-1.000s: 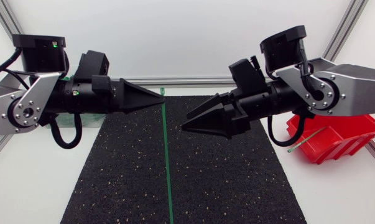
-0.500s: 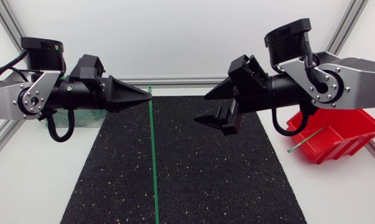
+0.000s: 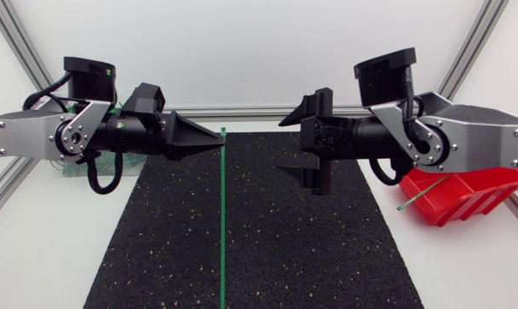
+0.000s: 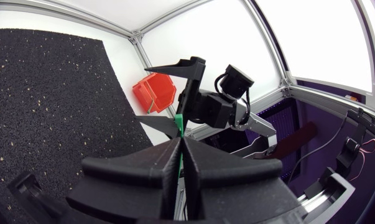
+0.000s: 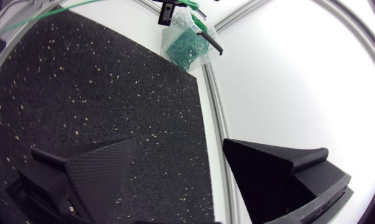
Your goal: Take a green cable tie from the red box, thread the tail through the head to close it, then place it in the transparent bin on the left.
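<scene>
White walls and an aluminium frame closed in the table, with a black speckled mat (image 3: 327,249) laid along its middle. Off the mat's left edge sat the transparent bin (image 5: 182,43) with a heap of green ties inside. The left gripper (image 3: 222,134) hung over the mat's far left part, its fingers pinched tight on one end of a green cable tie (image 3: 222,223). The tie ran straight, unlooped, toward the mat's near edge. Half a second before, that tip and the tie had stood nearer the mat's left edge; both had shifted back rightward. Over the mat's far middle the right gripper (image 3: 308,148) gaped wide and held nothing, well apart from the tie. It had rolled since then, and had drawn away from the tie it was close beside a second before. Off the mat's right edge lay the red box (image 3: 478,193), with one more tie (image 3: 422,196) poking over its rim.
</scene>
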